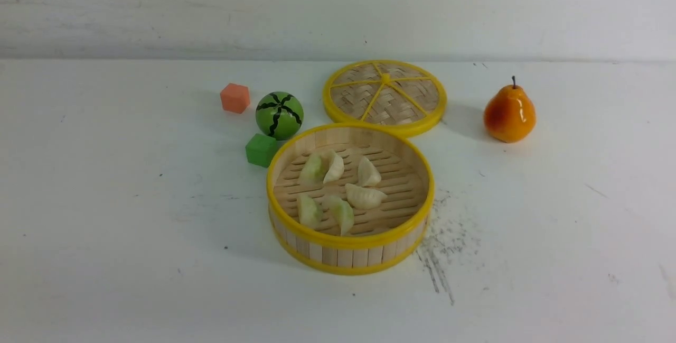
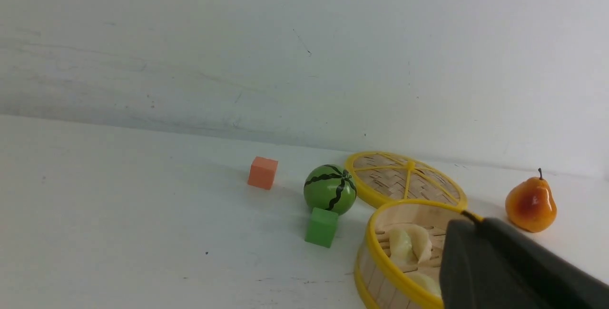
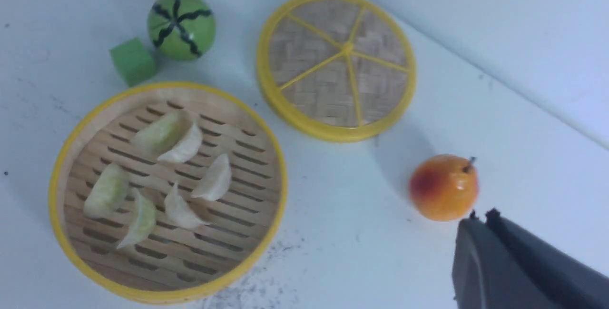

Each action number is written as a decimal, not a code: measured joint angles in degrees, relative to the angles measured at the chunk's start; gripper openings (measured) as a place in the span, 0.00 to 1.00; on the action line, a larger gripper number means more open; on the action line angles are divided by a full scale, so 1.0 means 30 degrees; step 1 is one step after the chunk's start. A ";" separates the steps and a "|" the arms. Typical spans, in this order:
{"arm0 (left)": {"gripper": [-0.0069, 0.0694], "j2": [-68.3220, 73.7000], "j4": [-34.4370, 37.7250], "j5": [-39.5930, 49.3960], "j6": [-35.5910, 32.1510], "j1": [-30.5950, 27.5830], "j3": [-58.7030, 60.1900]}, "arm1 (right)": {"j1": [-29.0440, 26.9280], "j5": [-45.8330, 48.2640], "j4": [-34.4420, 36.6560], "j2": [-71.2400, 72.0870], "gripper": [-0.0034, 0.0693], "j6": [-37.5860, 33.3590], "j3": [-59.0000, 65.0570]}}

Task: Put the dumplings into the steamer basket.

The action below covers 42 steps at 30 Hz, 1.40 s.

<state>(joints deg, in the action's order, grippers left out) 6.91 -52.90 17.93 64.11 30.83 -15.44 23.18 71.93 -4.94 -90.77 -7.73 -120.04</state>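
Dumplings (image 1: 338,187), front view: six lie on the slatted floor of the steamer basket (image 1: 350,242), none on the table (image 1: 105,226), so the placing step looks finished; next move is likely just pulling the arms clear. Woven lid (image 1: 385,97) sits just behind the basket, watermelon ball (image 1: 279,115) and green cube (image 1: 260,149) beside its left rim, orange cube (image 1: 235,98) further back, pear (image 1: 509,113) well apart on the right. Only a dark blurred scrap of the right arm shows at the top edge. Left wrist view: left gripper (image 2: 468,217) closed and empty, blocking much of the basket; only two or three dumplings show. Right wrist view: right gripper (image 3: 480,216) closed, holding nothing, near the pear; all six dumplings in view, slightly blurred.
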 joint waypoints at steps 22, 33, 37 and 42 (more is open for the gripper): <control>0.07 0.0000 0.0120 0.0070 0.0000 0.0000 0.0000 | -0.0660 -2.6715 -0.0083 2.8321 0.04 0.5474 3.5482; 0.07 0.0000 0.0120 0.0078 0.0000 0.0000 0.0000 | -0.0660 -3.0197 -0.0116 3.0440 0.05 0.5861 3.9554; 0.07 0.0000 0.0120 0.0118 0.0000 0.0000 0.0000 | -0.0660 -3.0252 -0.0121 3.0440 0.06 0.5868 3.9598; 0.07 0.0000 0.0120 0.0118 0.0000 0.0000 0.0000 | -0.0660 -3.0260 -0.0346 3.0440 0.06 0.5868 3.9598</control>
<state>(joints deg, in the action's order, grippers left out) 6.91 -52.54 18.29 64.11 30.83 -15.44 21.20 -18.85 -5.97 0.55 9.87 -1.25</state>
